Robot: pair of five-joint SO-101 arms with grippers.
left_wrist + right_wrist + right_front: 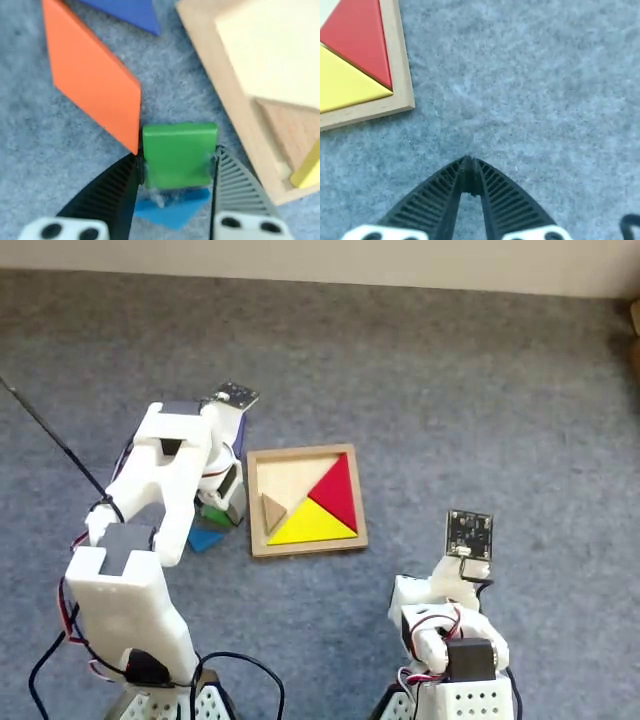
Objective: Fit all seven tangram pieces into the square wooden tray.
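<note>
Left wrist view catches the pick-up step: the left tool is clamped across the green square, one ribbed finger on each opposite edge, just outside the rim of the square wooden tray on the side where the tan triangle sits. A light blue triangle pokes out from under the square, an orange parallelogram lies touching or nearly touching the square's far corner, and a darker blue triangle lies beyond that, all beside the tray on the grey, fuzzy counter. Inside the tray, the red triangle and yellow triangle meet along one edge, leaving pale bare floor on the tan triangle's side (three pieces in, four to go, by my count). The pieces look like flat painted wood with crisp edges, smooth against the napped cloth. Next, I judge, the square must be carried over the rim, turned to match the open gap and lowered flat. The right tool is pinched closed on nothing, over bare counter off the tray's red-and-yellow corner.
</note>
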